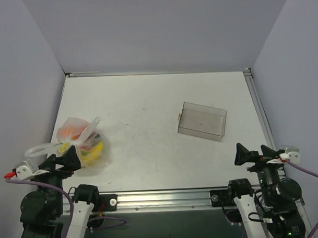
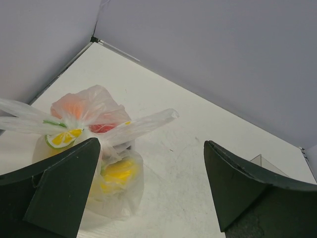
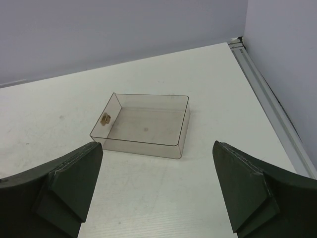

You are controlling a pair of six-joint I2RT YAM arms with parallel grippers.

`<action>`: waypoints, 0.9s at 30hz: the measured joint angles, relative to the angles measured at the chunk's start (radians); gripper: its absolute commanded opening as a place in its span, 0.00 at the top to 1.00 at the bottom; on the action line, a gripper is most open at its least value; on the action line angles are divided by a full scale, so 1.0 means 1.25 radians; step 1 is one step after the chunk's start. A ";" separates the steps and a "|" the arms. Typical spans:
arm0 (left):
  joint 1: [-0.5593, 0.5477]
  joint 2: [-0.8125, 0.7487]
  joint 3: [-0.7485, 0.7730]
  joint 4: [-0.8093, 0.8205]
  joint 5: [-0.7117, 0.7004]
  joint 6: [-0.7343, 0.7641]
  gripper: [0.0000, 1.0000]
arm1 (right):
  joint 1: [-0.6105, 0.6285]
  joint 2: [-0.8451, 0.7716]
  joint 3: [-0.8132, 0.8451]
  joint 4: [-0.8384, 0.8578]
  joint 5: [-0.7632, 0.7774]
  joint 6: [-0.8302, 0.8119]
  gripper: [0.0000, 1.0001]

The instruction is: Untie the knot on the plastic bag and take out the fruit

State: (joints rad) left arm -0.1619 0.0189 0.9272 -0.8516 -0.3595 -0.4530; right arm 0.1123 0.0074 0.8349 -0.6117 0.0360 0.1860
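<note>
The plastic bag (image 1: pixel 80 141) lies at the table's near left, tied, with the fruit inside: a yellow piece (image 2: pixel 119 171), an orange one (image 2: pixel 74 106) and a red one (image 2: pixel 101 127) show through the film. The knot (image 2: pixel 79 123) sits on top, and the handle loops stick out to both sides. My left gripper (image 1: pixel 62 157) is open high above the table, short of the bag. In the left wrist view its left finger (image 2: pixel 64 183) only overlaps the bag (image 2: pixel 114 196), without touching it. My right gripper (image 1: pixel 251 150) is open and empty at the near right, far from the bag.
A clear rigid box (image 1: pixel 202 121) stands right of centre, with a small tan clasp on its left wall; it also shows in the right wrist view (image 3: pixel 143 147), ahead of the open right gripper (image 3: pixel 156 144). Walls close the table on three sides.
</note>
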 measured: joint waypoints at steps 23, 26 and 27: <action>0.027 0.610 0.004 -0.058 -0.167 -0.217 0.05 | 0.037 0.006 0.007 -0.053 -0.125 0.124 0.00; 0.061 0.649 -0.026 -0.052 -0.171 -0.240 0.06 | 0.042 0.006 0.007 -0.054 -0.139 0.139 0.00; 0.068 0.657 -0.038 -0.048 -0.171 -0.247 0.07 | 0.043 0.005 0.007 -0.054 -0.141 0.143 0.00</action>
State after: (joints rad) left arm -0.0765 0.8398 0.8803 -0.9119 -0.5735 -0.7612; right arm 0.1658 0.0143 0.8436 -0.6788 -0.1402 0.3641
